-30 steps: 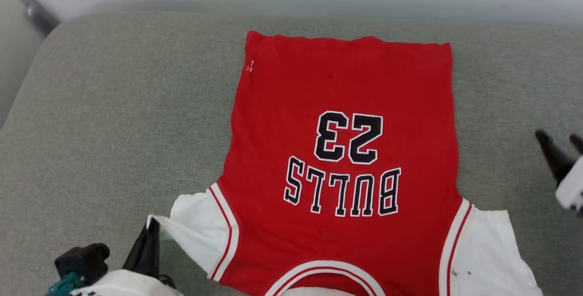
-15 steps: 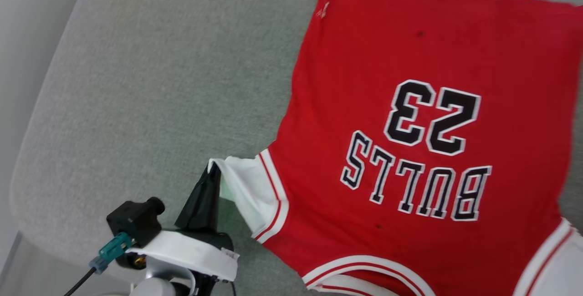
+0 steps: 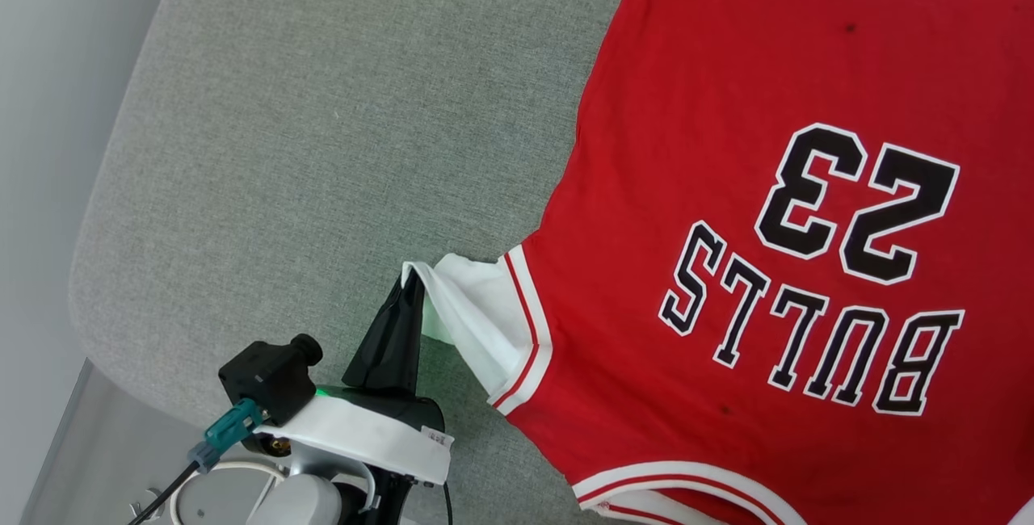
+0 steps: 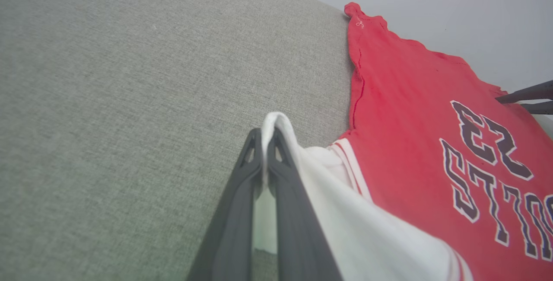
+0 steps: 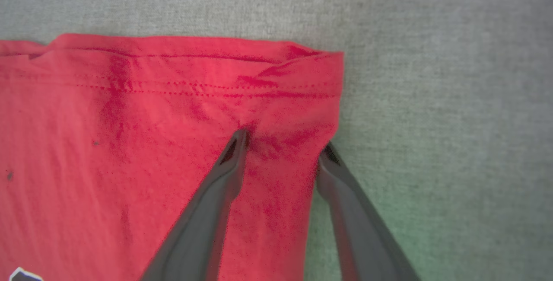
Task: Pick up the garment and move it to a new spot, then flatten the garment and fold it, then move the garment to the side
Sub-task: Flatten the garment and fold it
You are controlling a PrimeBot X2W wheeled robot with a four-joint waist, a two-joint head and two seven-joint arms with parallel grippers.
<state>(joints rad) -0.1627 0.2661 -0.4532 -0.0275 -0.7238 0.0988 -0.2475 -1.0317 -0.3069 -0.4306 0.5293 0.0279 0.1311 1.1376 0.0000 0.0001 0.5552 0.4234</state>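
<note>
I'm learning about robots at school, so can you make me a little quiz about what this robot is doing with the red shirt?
1. What colour is the sleeve of the garment that the left gripper pinches? A) red B) white C) black
2. True or false: the right gripper is shut tight on the lettering.
3. Fill in: the number on the garment reads ___.

Key: 1 B. 2 False: its fingers stand apart at a hem corner. 3: 23.
</note>
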